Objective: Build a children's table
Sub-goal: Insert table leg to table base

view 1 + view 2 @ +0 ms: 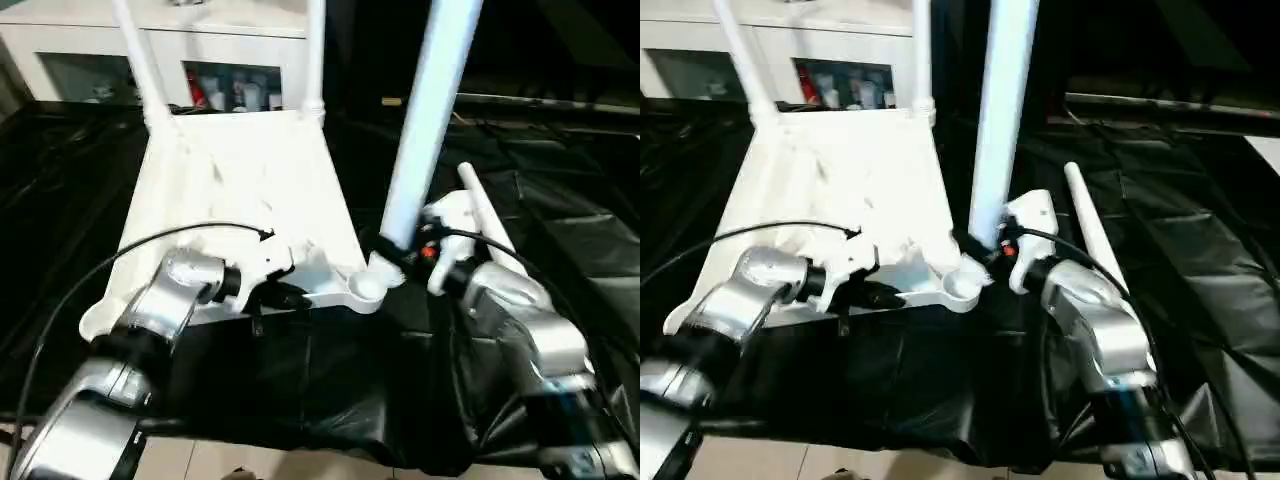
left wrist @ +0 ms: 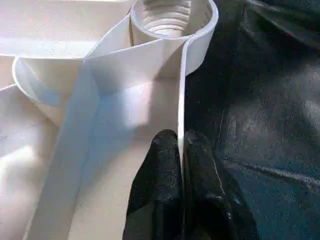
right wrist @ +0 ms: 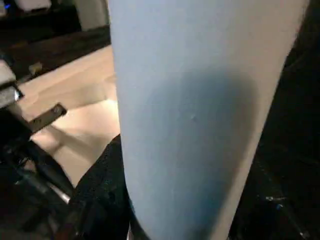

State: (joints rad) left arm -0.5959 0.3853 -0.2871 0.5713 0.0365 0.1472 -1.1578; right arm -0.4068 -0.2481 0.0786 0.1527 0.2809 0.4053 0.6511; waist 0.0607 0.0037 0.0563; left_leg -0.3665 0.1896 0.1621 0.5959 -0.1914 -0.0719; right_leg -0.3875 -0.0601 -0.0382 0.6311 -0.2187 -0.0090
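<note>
The white table top (image 1: 240,190) lies underside up on a black sheet. Two legs (image 1: 140,60) (image 1: 315,50) stand upright in its far corners. My right gripper (image 1: 400,250) is shut on a third leg (image 1: 425,120) and holds it upright, with its lower end at the rim of the near right corner socket (image 1: 368,288). In the left wrist view that socket (image 2: 170,15) has a ribbed, hollow inside. My left gripper (image 2: 181,137) is shut on the top's thin near rim (image 2: 182,90), beside this socket. Another leg (image 1: 487,220) lies on the sheet to the right.
The black sheet (image 1: 560,230) covers the ground around the table top in folds. A white cabinet (image 1: 200,30) with glass doors and bottles stands at the back. Light floor (image 1: 250,465) shows at the near edge. My cable (image 1: 120,255) arcs over the top's near left part.
</note>
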